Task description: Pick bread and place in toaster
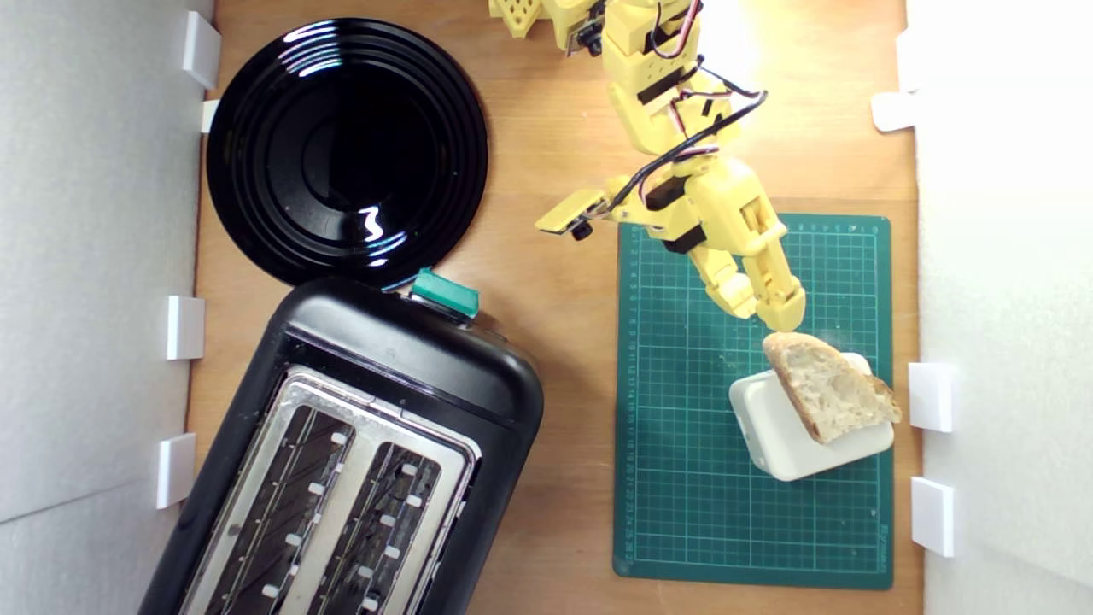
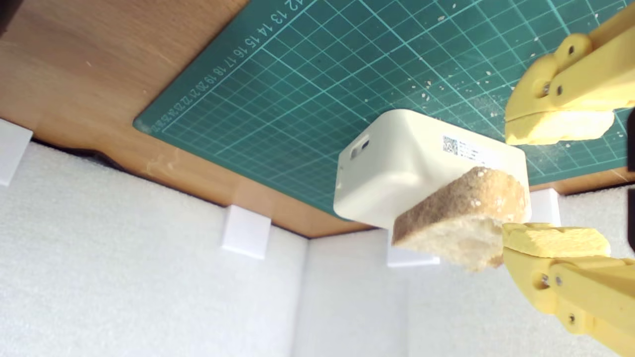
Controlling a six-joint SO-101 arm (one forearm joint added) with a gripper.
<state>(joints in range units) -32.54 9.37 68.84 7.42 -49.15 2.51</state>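
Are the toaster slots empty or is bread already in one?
Empty. The exterior view shows both slots of the toaster holding only bare wire guides; the bread lies on the cream box, by the open gripper.

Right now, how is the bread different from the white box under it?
The bread is a holey wedge with a brown crust; the box is smooth, cream and rounded-rectangular. The bread lies tilted on top of the box and sticks out past its edge; the box sits flat on the green mat. The box has a small label; the bread has none. Both are pale and close to the open tool.
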